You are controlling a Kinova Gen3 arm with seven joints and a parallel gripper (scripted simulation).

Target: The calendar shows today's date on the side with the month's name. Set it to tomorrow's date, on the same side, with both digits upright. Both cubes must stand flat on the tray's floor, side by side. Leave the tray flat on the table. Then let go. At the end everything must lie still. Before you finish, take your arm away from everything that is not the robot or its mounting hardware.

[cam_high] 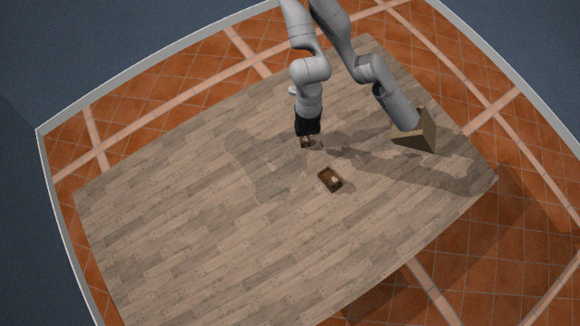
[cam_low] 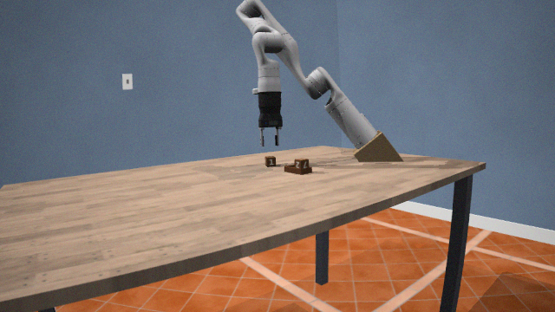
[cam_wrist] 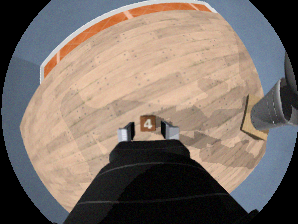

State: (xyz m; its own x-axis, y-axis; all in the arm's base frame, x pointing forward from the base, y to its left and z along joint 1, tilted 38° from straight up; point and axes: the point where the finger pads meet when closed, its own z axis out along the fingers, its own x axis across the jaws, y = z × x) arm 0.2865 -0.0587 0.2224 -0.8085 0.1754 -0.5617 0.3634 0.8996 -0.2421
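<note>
A small brown cube point(cam_high: 305, 140) stands alone on the wooden table, outside the tray. Its side shows a 1 in the exterior view point(cam_low: 270, 161). In the wrist view the cube point(cam_wrist: 148, 123) shows a white digit on top. The brown tray point(cam_high: 327, 176) lies flat to the right of the cube and holds the other cube point(cam_low: 301, 164), with a 6 on top and a 7 on its side. My gripper point(cam_low: 269, 141) hangs open and empty straight above the lone cube, well clear of it. Its fingertips frame the cube in the wrist view.
The arm's tan wedge-shaped base point(cam_high: 417, 131) stands at the far right of the table, behind the tray. The table's edges lie far from the cube and the tray.
</note>
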